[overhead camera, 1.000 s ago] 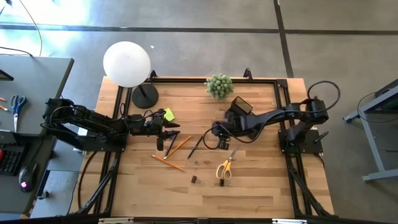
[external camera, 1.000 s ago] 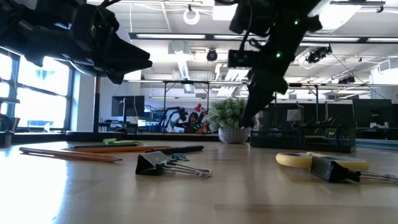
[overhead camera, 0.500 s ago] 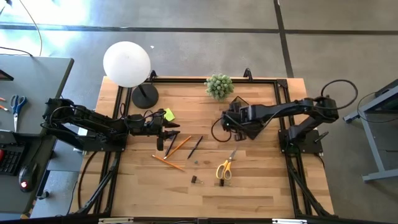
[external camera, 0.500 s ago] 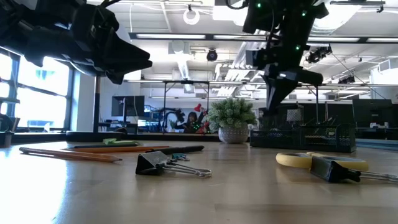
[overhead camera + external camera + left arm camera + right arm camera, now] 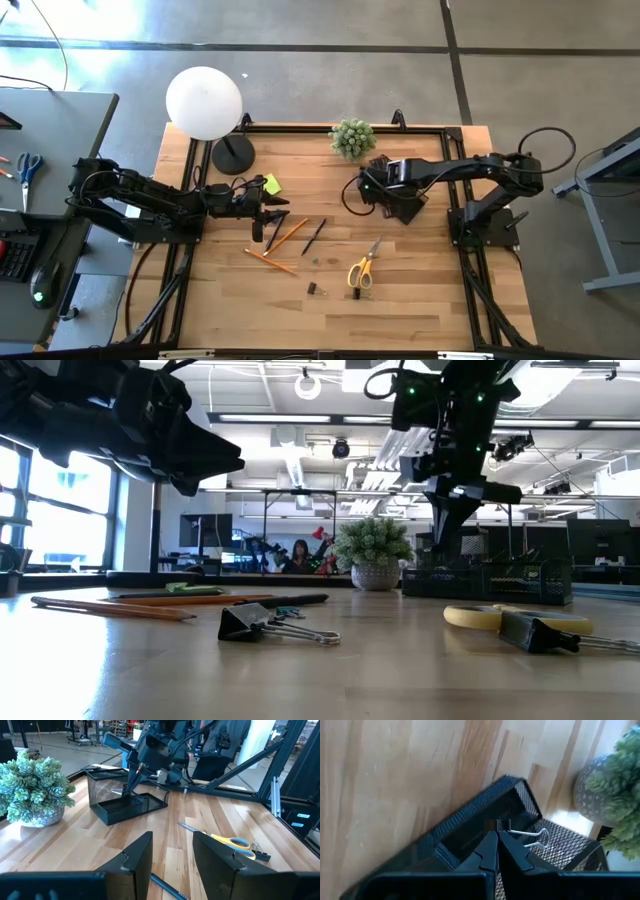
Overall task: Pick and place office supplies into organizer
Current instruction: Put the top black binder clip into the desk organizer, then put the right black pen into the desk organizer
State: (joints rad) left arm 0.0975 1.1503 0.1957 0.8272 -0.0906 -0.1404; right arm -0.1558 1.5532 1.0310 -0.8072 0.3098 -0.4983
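The black mesh organizer (image 5: 398, 190) sits on the worktop (image 5: 420, 300) just in front of the potted plant (image 5: 352, 137). The right end effector (image 5: 496, 851) is over it now, fingers pinched shut on a small binder clip (image 5: 527, 837) whose wire loops hang above the mesh compartment; a second ago this arm was out over the middle of the worktop, and it has swung back to the organizer since. What already lies inside the compartments cannot be made out.

The left end effector (image 5: 172, 857) has not moved: it hovers with its fingers parted and empty above the orange pencils (image 5: 278, 250) and dark pen (image 5: 314, 236), the lime-green sticky-note pad (image 5: 271, 184) just beside it. The yellow-handled scissors (image 5: 362, 267) and another binder clip (image 5: 314, 288) lie nearer the front edge, unchanged
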